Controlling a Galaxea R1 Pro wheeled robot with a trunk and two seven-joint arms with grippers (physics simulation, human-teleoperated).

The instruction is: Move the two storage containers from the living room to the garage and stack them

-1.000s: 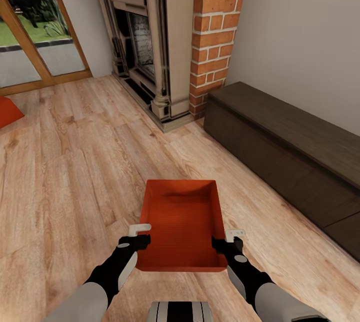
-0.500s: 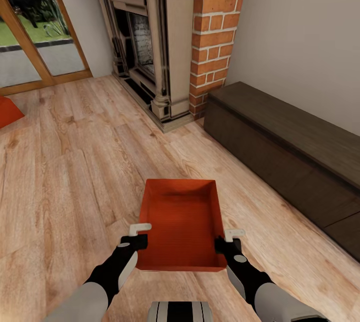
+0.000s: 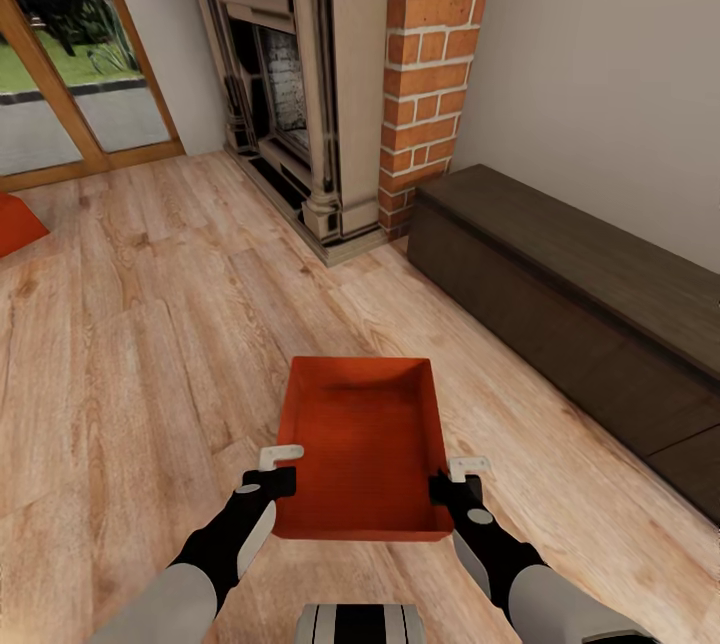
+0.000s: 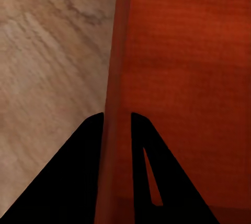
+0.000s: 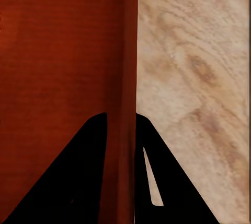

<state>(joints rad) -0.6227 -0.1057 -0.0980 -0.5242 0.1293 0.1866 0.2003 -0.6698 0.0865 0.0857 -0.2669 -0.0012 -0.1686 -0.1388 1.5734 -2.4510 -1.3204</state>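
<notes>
Light wood-plank floor [image 3: 150,344] runs out from the brick fireplace [image 3: 330,74] — the fireplace's base stands directly on it. Just right of the fireplace, a long dark low cabinet [image 3: 570,324] sits on the planks. Well left of the fireplace, an orange-red container [image 3: 14,222] rests on the boards.

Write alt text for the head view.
Both grippers, left and right, clamp the side walls of an orange-red storage container over a light wood-plank floor. Ahead stand a brick fireplace and a dark low cabinet; a second container's corner shows far left.
</notes>
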